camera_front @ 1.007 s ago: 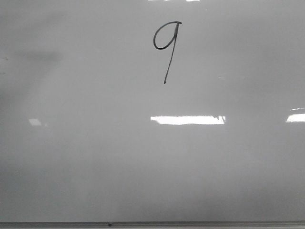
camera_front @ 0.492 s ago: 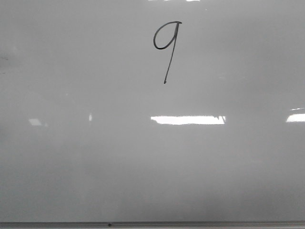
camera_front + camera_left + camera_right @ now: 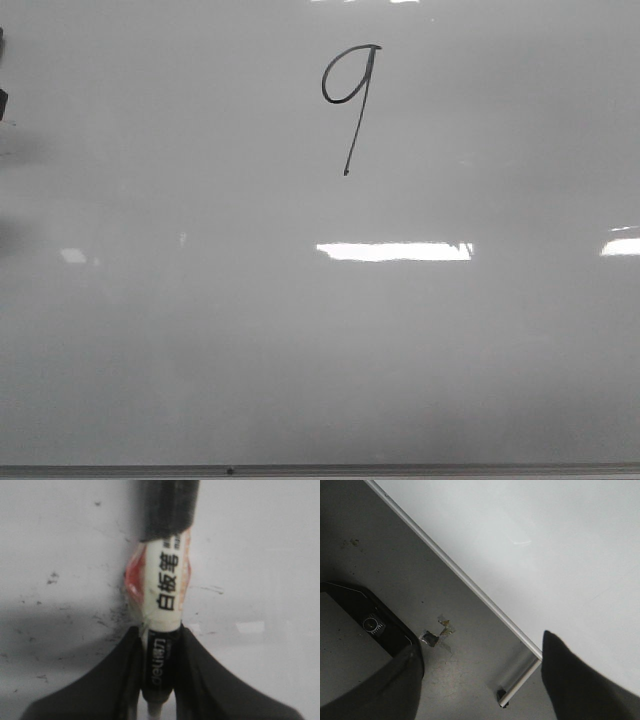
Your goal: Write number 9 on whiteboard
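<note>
Clamping the marker (image 3: 165, 620) by its lower barrel, the left gripper (image 3: 159, 680) has its two dark fingers (image 3: 120, 675) pressed against either side of the pen, so the body stands straight out from the jaws with its capped or dark far end pointing away over the pale surface. That tight hold low on the barrel looks chosen to keep the tip steady for drawing. The right gripper (image 3: 480, 680) is spread wide with nothing between its fingers, hanging over the grey floor area just off the corner of the whiteboard (image 3: 545, 540), seemingly parked out of the way.

The number 9 (image 3: 350, 105) sits in the upper middle of the whiteboard (image 3: 320, 350), a slanted loop with a long tail running down, and it reads as complete, so the writing appears done.

Only the front view shows the digit; neither wrist camera catches it. Only the left wrist view shows the marker and its printed label, while the front view gives at most a dark sliver at its left edge. The right wrist view alone shows the board's edge strip (image 3: 455, 570), its corner, and a dark-rimmed object (image 3: 380, 625) beside it.
</note>
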Controlling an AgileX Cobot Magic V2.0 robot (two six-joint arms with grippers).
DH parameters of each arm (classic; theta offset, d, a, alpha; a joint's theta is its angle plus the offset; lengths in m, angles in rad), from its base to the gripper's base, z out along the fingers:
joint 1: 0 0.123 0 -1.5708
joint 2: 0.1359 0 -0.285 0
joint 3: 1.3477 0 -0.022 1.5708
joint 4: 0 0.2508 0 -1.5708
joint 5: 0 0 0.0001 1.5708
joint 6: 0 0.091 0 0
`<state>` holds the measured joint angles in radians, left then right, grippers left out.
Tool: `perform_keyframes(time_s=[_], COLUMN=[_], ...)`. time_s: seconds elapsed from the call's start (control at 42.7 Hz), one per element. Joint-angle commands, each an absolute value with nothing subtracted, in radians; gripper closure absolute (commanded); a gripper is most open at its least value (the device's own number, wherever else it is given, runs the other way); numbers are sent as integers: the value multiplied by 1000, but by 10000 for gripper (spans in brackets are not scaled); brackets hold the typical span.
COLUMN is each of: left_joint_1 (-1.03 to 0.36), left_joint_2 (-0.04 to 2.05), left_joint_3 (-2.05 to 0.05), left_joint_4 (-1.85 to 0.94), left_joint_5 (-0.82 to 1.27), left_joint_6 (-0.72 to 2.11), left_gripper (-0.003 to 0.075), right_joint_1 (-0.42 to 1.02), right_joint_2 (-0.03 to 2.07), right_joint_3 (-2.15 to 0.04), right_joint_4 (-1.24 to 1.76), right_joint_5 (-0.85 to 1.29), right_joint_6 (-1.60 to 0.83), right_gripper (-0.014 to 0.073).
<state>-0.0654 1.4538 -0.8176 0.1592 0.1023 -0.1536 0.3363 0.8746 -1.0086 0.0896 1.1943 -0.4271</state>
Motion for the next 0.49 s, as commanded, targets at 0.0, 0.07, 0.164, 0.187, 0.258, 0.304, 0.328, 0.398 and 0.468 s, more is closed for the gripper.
perform_keyframes(time_s=[0.0, 0.07, 0.164, 0.187, 0.258, 0.304, 0.328, 0.398, 0.468], left_joint_1=[-65, -65, -65, -65, -65, -65, -65, -65, -65], left_joint_2=[1443, 1447, 1447, 1447, 1445, 1437, 1432, 1405, 1364], left_joint_3=[-861, -861, -861, -861, -861, -861, -861, -861, -871], left_joint_4=[149, 149, 149, 149, 149, 151, 154, 158, 158], left_joint_5=[52, 48, 46, 46, 58, 76, 84, 125, 187], left_joint_6=[-163, -163, -163, -163, -163, -163, -163, -163, -163], left_gripper=[509, 437, 377, 369, 358, 358, 358, 358, 362], right_joint_1=[330, 330, 330, 330, 330, 330, 330, 330, 330], right_joint_2=[865, 865, 865, 865, 865, 865, 865, 857, 842], right_joint_3=[-1028, -1028, -1028, -1028, -1028, -1028, -1028, -1028, -1028], right_joint_4=[87, 87, 88, 88, 88, 88, 88, 86, 78], right_joint_5=[1150, 1150, 1150, 1150, 1150, 1152, 1152, 1152, 1151], right_joint_6=[-423, -423, -423, -423, -423, -420, -417, -390, -333], right_gripper=[64, 64, 64, 64, 64, 64, 64, 64, 64])
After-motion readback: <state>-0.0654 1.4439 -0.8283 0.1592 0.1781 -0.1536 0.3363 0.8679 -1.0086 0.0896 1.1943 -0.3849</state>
